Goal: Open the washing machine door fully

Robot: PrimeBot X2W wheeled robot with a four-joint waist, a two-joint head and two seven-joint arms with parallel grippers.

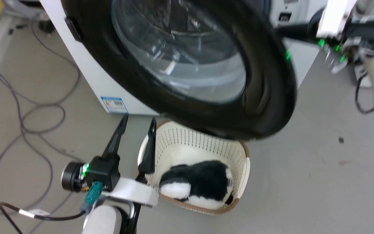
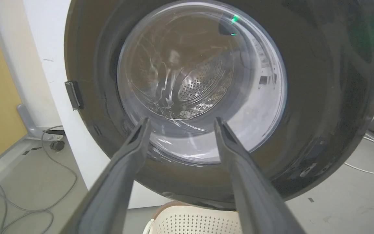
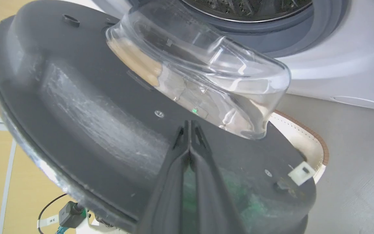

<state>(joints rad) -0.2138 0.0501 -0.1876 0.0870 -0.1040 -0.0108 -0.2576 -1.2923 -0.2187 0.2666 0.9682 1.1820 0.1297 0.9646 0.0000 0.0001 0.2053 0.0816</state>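
Head cam has the washing machine door (image 1: 265, 97) swung partway out from the white machine (image 1: 93, 74), with its lower black rim hanging right over the back edge of the laundry basket (image 1: 190, 136) that has a black-and-white plush toy (image 1: 203, 182) in it. The left gripper (image 1: 139, 119) sits low by the basket's left side, fingers spread wide, nothing in them. The left wrist cam faces the door's outer side, and you can see the holes of the drum through the glass. The right wrist cam gets the inner side: the glass bowl (image 3: 206, 74) bulging out, and the right gripper (image 3: 190, 123) with its fingers pinched together, tips at the dark inner panel just beside the bowl. Can't tell if they're touching it. The floor (image 1: 320, 162) right of the door is open, cables (image 1: 21, 123) on the left.
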